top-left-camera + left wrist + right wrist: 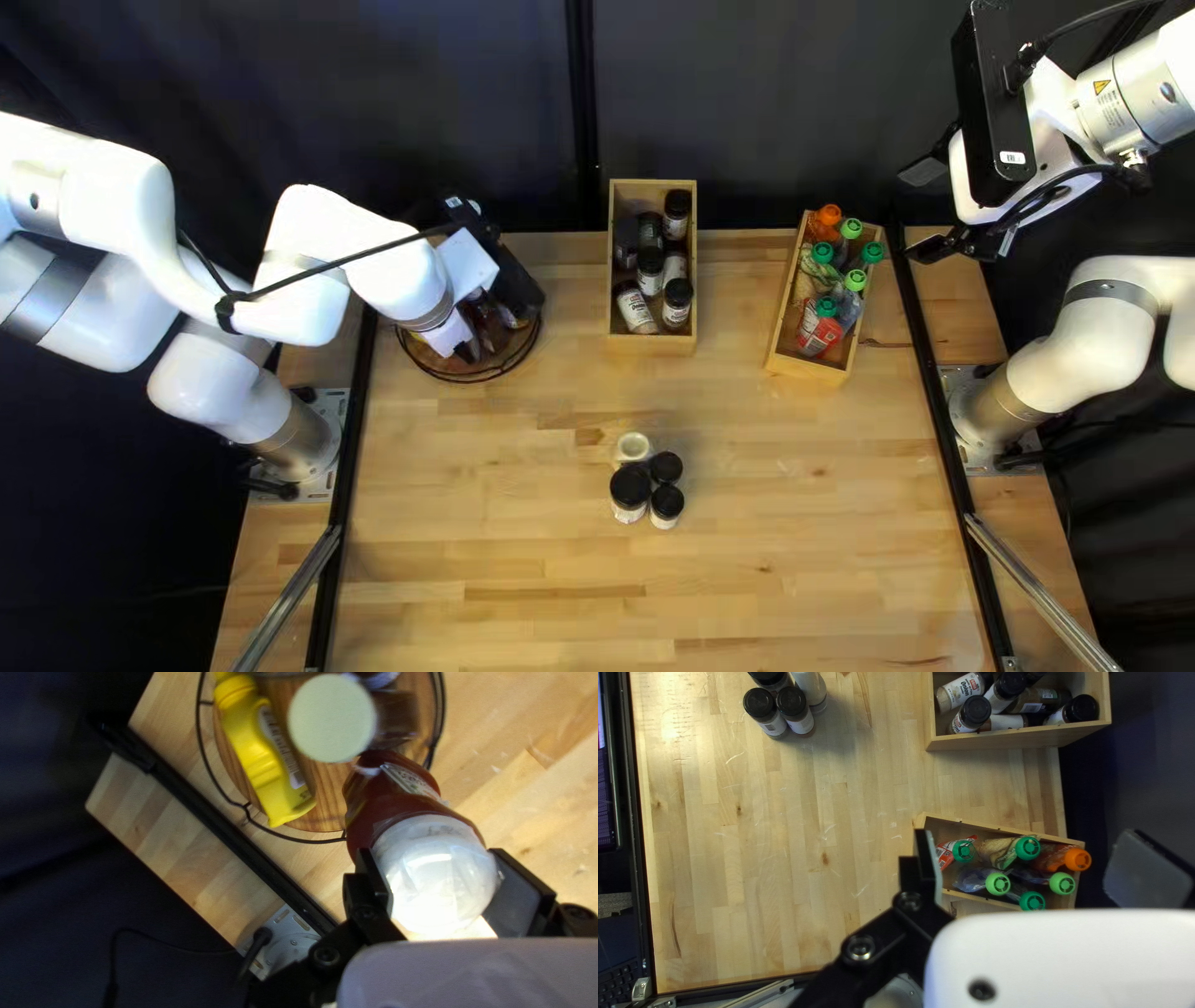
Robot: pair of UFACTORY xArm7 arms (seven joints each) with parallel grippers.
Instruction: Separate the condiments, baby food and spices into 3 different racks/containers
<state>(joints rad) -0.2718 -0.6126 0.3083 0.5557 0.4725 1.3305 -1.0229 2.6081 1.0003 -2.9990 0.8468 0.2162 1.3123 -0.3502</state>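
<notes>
My left gripper (463, 354) is over the round wire-rimmed rack (504, 362). In the left wrist view my left gripper (441, 886) is shut on the white cap of a red sauce bottle (398, 796); a yellow bottle (265, 753) lies and a pale-lidded jar (332, 718) stands in the rack. My right gripper (925, 209), also shown in its wrist view (1033, 868), is open and empty, beside the box of baby food pouches (784, 362). Spice jars (650, 260) fill the middle wooden box (652, 345). Several dark- and pale-topped jars (630, 485) stand grouped mid-table.
Black rails run along the table's left (352, 461) and right (936, 373) sides. A dark curtain (747, 112) hangs behind the far edge. Bare wood (797, 535) surrounds the jar group. A laptop keyboard (620, 983) shows past the rail in the right wrist view.
</notes>
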